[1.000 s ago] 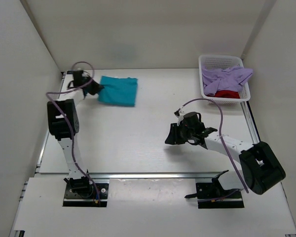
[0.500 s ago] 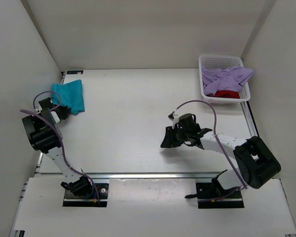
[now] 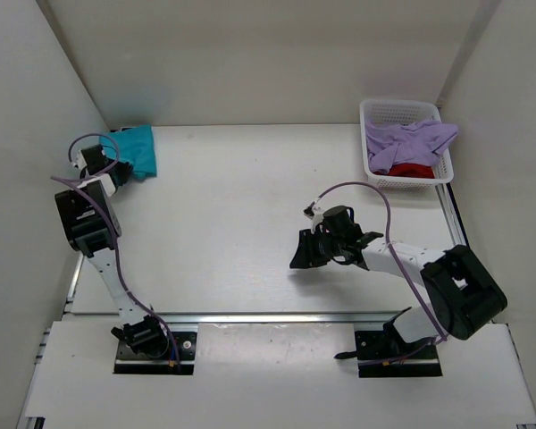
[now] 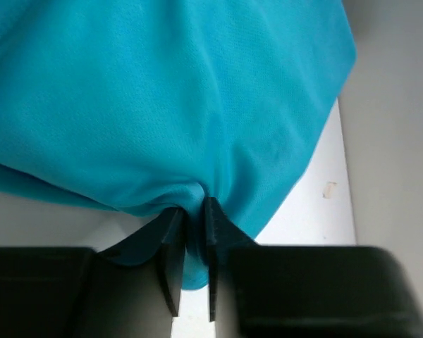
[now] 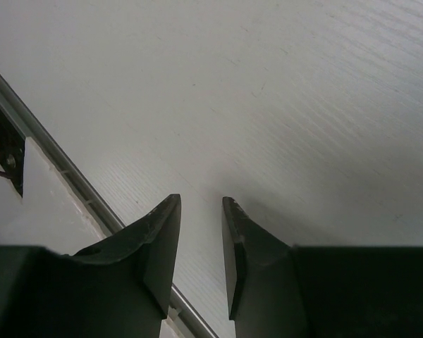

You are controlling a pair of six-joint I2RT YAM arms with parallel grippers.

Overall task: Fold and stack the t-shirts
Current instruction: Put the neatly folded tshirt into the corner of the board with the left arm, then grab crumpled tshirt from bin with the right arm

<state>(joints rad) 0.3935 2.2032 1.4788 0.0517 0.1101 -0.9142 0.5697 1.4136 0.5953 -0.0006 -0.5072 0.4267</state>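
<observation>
Parking the teal t-shirt (image 3: 136,148) at the table's (image 3: 250,206) ten o'clock corner: keep it flat and let go only once the cloth rests. Left gripper (image 4: 192,243) jaws nearly together, pinching a hem fold. Right gripper (image 5: 199,243) jaws slightly apart, empty, low near four o'clock. Lavender t-shirt (image 3: 411,139) and red t-shirt (image 3: 409,169) lie crumpled in the basket (image 3: 372,113) at two o'clock.

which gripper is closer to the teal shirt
Left. The left gripper has a fold of the teal shirt between its fingers at the far left corner. The right gripper hangs over bare table, well off to the shirt's right.
</observation>
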